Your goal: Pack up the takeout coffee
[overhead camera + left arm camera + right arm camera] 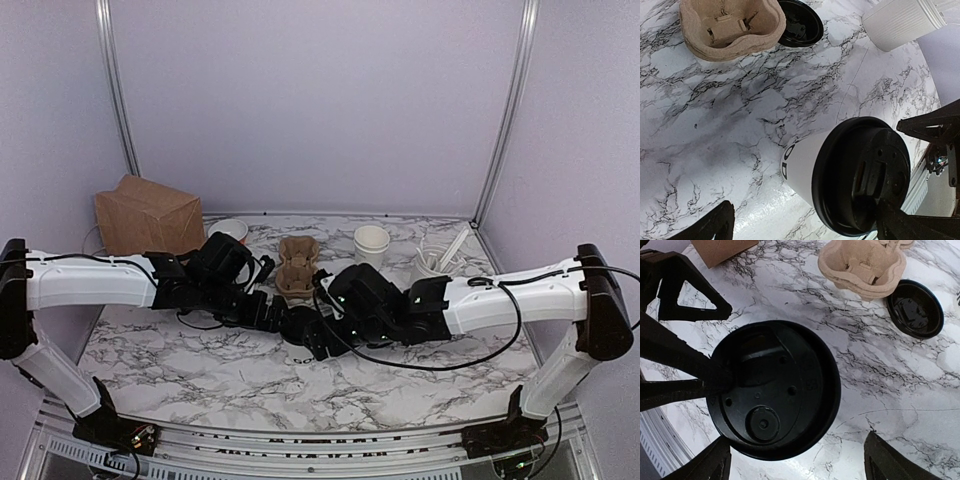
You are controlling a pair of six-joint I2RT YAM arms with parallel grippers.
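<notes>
Takeout coffee (772,390) stands on the marble-pattern tabletop (900,390), near the middle, between the two hands. In the top view the arms cover it only partly.

Around it:
- Tan cup carrier (730,25) lies just behind the coffee. It is moulded pulp, rough and matte, with rounded wells and small tabs in the centre.
- Loose black lid (800,22) lies flat on the tabletop. It is glossy plastic and sits right against the carrier's edge.
- Stacked white cups (371,243) are further back, nested one in another, with ribbed paper walls.
- White cylinder (437,262) stands to the right of the stack, with white utensils sticking out of it.
- Brown paper bag (145,215) is at the back left corner, creased. Its contents cannot be told.

The coffee is a white paper cup with dark lettering on its side. A round black lid closes it, with a raised rim and a small round sip plug.

Left hand (805,215) is spread wide, with one finger on each side of the cup. The cup sits closer to one finger. Seen from the right wrist, one of its black fingers (690,385) reaches the lid's edge; whether it touches cannot be told.

Right hand (797,450) is also wide. Its fingertips stand apart just short of the lid and grip nothing.

The two hands crowd the cup from opposite sides.
</notes>
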